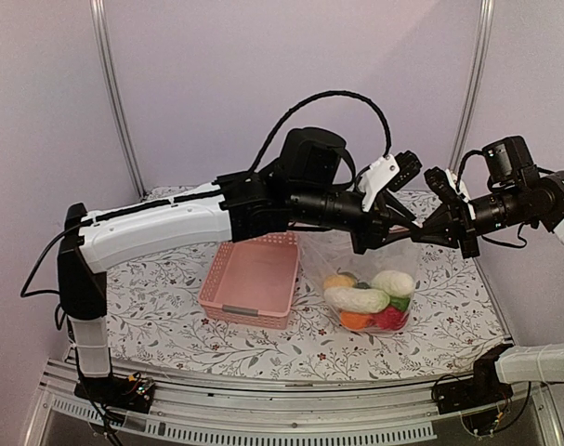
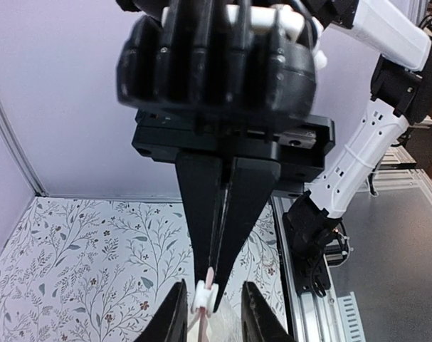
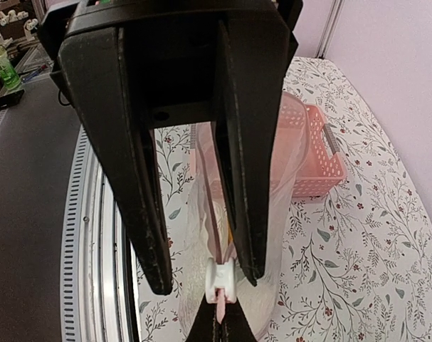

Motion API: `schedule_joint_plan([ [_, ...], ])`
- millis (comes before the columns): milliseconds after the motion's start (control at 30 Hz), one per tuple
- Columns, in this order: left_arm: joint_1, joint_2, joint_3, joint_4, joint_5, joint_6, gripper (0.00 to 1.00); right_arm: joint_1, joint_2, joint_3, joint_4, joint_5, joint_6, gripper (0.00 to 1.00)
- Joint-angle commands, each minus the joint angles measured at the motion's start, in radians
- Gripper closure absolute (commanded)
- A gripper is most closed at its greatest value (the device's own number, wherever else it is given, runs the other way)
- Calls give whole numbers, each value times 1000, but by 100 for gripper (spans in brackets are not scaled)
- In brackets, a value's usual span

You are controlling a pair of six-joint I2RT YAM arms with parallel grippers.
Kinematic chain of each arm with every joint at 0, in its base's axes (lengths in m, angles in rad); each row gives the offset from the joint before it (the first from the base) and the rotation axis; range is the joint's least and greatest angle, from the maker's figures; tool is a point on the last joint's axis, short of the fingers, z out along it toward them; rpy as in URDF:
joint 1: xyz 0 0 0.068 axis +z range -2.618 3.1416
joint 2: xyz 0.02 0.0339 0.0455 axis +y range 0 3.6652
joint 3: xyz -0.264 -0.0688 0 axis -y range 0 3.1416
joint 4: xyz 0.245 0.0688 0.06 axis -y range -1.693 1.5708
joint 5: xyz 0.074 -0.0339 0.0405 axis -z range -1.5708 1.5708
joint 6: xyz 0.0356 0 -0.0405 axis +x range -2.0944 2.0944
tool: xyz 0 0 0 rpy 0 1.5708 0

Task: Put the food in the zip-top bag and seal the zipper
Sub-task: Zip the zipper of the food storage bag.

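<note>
The zip-top bag (image 1: 360, 265) hangs upright over the table, with the food (image 1: 367, 297) in its bottom: white, orange, red and green toys. In the left wrist view, the zipper's white slider (image 2: 205, 296) sits between the fingers of my left gripper (image 2: 212, 313). Those fingers are open, with a gap on each side of the slider. My right gripper (image 3: 219, 331) is shut on the pink end of the zipper strip, just beyond the slider (image 3: 220, 278). In the top view both grippers meet above the bag's right top corner.
A pink slatted basket (image 1: 252, 279) stands left of the bag on the flowered tablecloth (image 1: 170, 307). The metal rail (image 1: 263, 409) runs along the near table edge. Purple walls close the back and sides.
</note>
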Motion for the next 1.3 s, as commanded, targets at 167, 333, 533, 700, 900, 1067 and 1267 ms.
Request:
schedule_joint_plan([
  [167, 18, 39, 45, -52, -21, -9, 71, 8, -8, 14, 4, -18, -6, 100],
  [333, 28, 55, 66, -80, 3, -13, 73, 8, -5, 20, 4, -21, -4, 100],
  [533, 37, 79, 99, -120, 35, -11, 77, 8, -4, 19, 11, -18, -2, 100],
  [700, 40, 97, 125, -152, 43, -5, 79, 8, -1, 16, 16, -15, 0, 100],
  [900, 44, 104, 146, -184, 51, 0, 87, 8, -3, 16, 42, -2, 18, 100],
  [1067, 47, 92, 146, -204, 43, -13, 91, 8, -2, 18, 123, 70, 82, 100],
  [1267, 51, 73, 137, -235, 2, -41, 92, -21, 27, 35, 180, 118, 159, 100],
])
